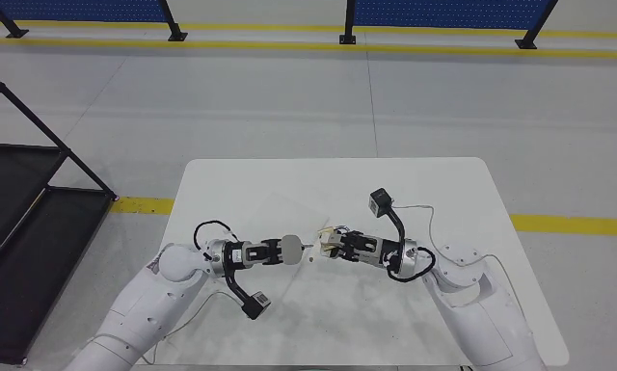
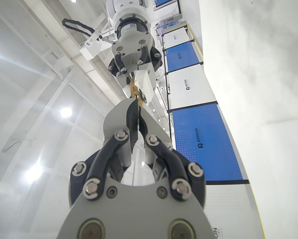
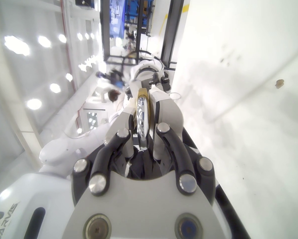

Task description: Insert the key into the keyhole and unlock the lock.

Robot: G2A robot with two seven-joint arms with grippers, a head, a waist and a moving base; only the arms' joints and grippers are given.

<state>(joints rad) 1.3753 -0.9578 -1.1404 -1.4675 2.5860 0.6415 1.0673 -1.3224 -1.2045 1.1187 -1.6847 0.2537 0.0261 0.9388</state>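
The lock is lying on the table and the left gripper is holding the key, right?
Not quite. The lock isn't lying on the table. The right gripper is shut on it and holds it up off the table, as the right wrist view shows. The left gripper does hold the key.

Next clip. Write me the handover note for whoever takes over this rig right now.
Left gripper: shut on the key, held above the table.
Right gripper: shut on the lock, facing the key, also off the table.
Done: both things are in hand, and the key tip is just short of the lock's body. It has not entered the keyhole yet.
Left: seat the key fully, then turn it to unlock.
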